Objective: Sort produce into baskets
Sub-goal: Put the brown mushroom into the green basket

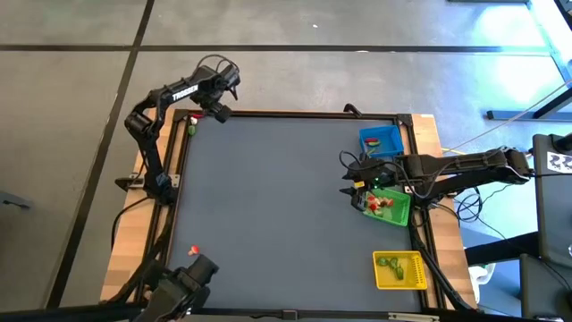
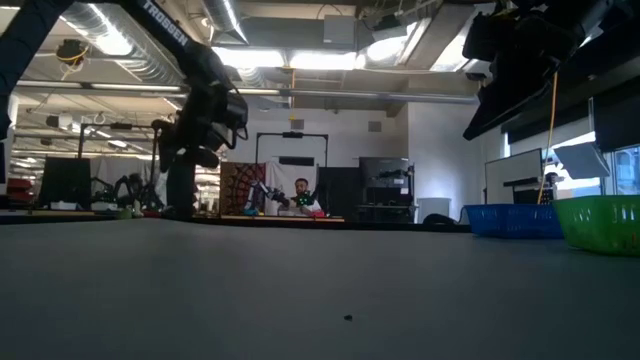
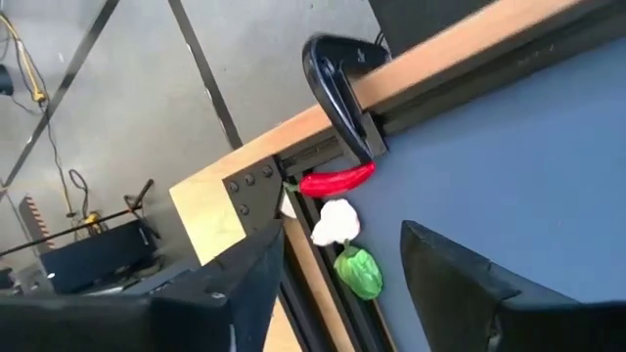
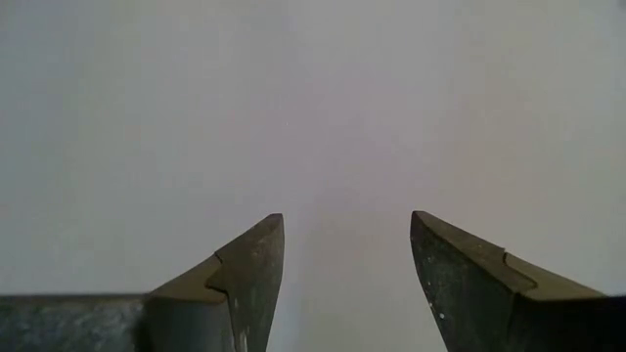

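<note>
The produce still loose, a red chilli (image 3: 337, 180), a whitish piece (image 3: 336, 222) and a green piece (image 3: 359, 271), lies at the table's (image 1: 286, 206) far left corner, just ahead of the left tool (image 3: 342, 293), whose fingers stand apart and empty; the chilli's long axis runs across them. The right tool (image 4: 342, 284), also apart and empty, hangs by the green basket (image 1: 397, 215), well apart from them. One red piece (image 1: 193, 250) sits near the left edge, too small to make out.

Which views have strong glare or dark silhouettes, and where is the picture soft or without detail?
High view: bright bluish glare on the floor at the top right corner. Low view: ceiling lamps shine toward the camera, so the left arm is a dark silhouette; the near table is dim. Right wrist view: only a pale, featureless surface beyond the fingers. Left wrist view: evenly lit; the red chili is sharp.
</note>
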`<action>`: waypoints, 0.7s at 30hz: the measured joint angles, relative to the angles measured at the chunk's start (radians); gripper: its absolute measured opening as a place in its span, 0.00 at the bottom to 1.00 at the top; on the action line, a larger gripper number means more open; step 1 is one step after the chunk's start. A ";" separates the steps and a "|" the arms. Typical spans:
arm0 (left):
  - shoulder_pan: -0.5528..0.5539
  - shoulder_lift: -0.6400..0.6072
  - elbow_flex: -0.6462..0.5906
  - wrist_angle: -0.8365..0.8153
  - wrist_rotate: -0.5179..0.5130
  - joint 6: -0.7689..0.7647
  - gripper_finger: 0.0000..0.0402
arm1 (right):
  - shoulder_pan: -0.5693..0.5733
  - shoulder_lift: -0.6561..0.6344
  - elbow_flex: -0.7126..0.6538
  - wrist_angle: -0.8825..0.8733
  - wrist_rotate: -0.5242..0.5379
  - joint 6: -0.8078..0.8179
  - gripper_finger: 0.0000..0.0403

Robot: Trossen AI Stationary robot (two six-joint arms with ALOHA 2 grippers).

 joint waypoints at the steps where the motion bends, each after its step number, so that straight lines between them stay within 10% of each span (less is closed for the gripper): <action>1: 0.001 0.001 -0.002 -0.004 0.000 -0.001 0.52 | 0.000 0.000 0.000 0.001 0.000 -0.004 0.55; 21: 0.036 0.216 -0.023 -0.127 -0.062 -0.096 0.55 | 0.000 0.000 0.000 0.060 0.008 -0.043 0.55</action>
